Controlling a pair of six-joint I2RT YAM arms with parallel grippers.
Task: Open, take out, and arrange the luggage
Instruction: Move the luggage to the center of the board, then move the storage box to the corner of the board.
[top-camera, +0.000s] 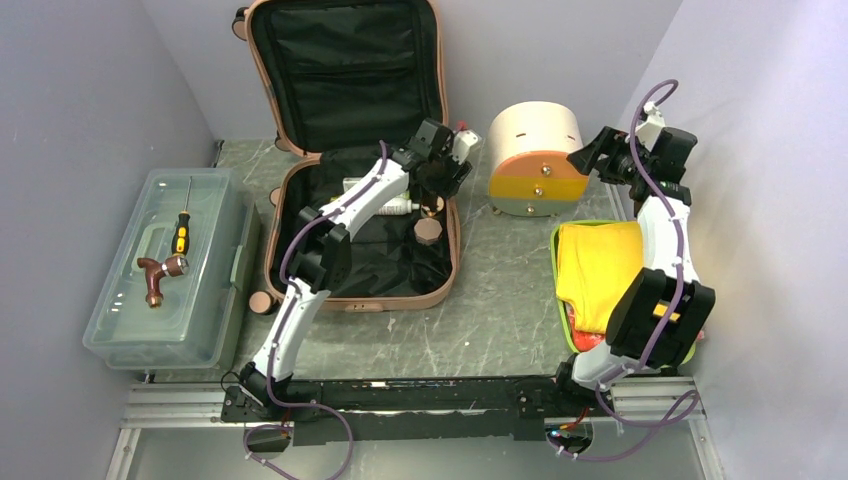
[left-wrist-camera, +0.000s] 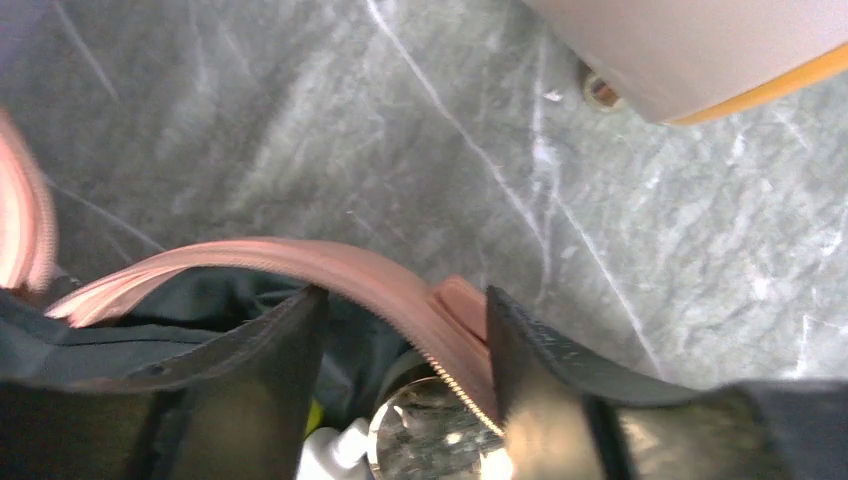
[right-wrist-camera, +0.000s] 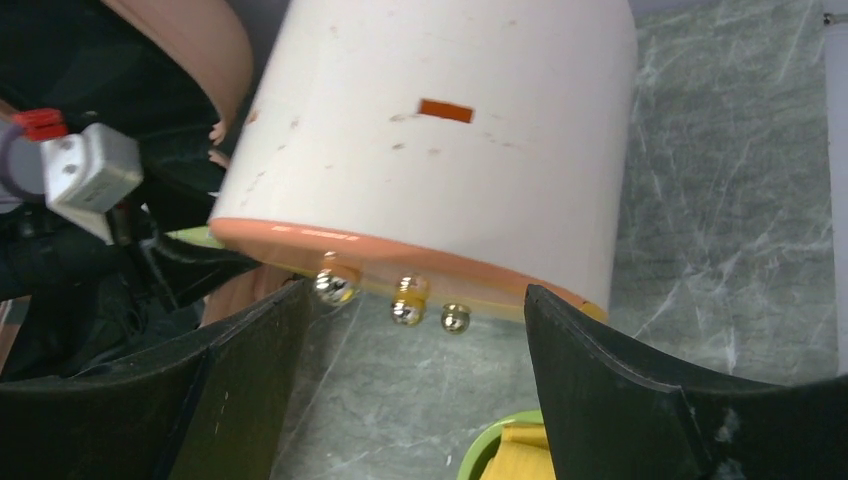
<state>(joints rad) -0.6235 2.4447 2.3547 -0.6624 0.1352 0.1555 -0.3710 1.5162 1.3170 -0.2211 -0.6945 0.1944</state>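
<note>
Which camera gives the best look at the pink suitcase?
The top external view: it shows nearly the whole suitcase, lid standing open, black lining and contents visible. The left wrist view catches only a strip of pink zippered rim; the right wrist view only a pink corner at its upper left.

Pale lilac walls (top-camera: 90, 80) on three sides, grey marbled tabletop (top-camera: 500, 290), perhaps aluminium rail (top-camera: 180, 405) along near edge

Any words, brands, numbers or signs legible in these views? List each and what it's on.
None: no text can be read in any view.
Orange patch on the cream round box: no lettering shows.
Screwdriver handle: too small to tell.
Luggage: no brand mark visible.
</note>
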